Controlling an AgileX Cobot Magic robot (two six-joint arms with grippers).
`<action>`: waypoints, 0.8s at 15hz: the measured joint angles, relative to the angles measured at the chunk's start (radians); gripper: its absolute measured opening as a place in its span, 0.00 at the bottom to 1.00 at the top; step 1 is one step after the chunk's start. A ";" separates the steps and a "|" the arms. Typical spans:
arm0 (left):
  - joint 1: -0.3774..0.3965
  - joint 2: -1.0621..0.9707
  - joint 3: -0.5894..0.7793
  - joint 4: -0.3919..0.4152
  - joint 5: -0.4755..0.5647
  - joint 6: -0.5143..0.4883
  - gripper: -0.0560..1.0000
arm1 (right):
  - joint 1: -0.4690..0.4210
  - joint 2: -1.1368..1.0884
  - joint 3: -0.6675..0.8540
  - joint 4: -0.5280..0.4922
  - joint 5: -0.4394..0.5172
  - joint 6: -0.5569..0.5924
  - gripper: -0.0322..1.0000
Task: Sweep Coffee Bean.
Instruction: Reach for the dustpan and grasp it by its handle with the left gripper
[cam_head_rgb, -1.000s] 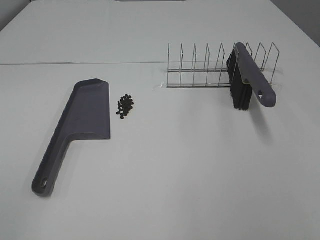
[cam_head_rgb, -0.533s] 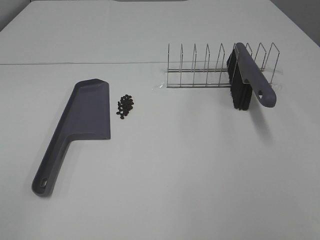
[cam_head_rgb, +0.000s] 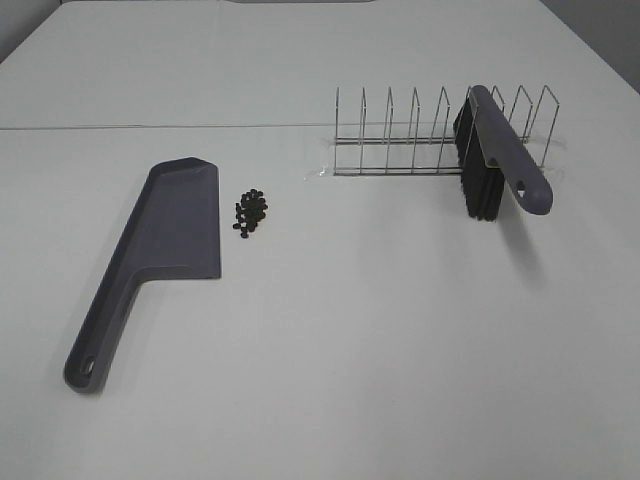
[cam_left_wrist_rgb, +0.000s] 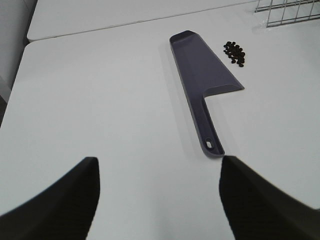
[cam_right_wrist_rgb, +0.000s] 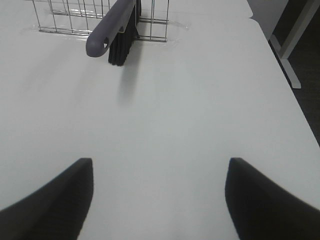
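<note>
Nothing has shifted over the last second: the white table (cam_head_rgb: 400, 350) and everything on it look just as they did before, so the sweep has not begun. The wire rack (cam_head_rgb: 400, 135) stands toward the far right of the table. The grey-purple dustpan (cam_head_rgb: 175, 225) lies flat on the left, its handle pointing to the near edge. The brush (cam_head_rgb: 505, 150) leans in one of the rack's slots, bristles down, handle jutting out toward the front. Neither arm appears in the high view (only the wrist cameras show them). The left gripper (cam_left_wrist_rgb: 159, 165) hangs well back from the dustpan's handle, fingers spread wide and empty. The right gripper (cam_right_wrist_rgb: 160, 162) hangs well short of the brush, equally wide and holding nothing. The coffee bean (cam_head_rgb: 251, 213) pile sits in one tight cluster on the bare table just beside the dustpan's long right edge, apart from it, with none in the pan. By the look of it the task stands at its very start: brush and dustpan both remain to be picked up.
</note>
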 joint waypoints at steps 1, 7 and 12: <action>0.000 0.000 0.000 0.000 0.000 0.000 0.67 | 0.000 0.000 0.000 0.000 0.000 0.000 0.71; 0.000 0.000 0.000 0.000 0.000 0.000 0.67 | 0.000 0.000 0.000 0.000 0.000 0.000 0.71; 0.000 0.000 0.000 0.000 0.000 0.000 0.67 | 0.000 0.000 0.000 0.000 0.000 0.000 0.71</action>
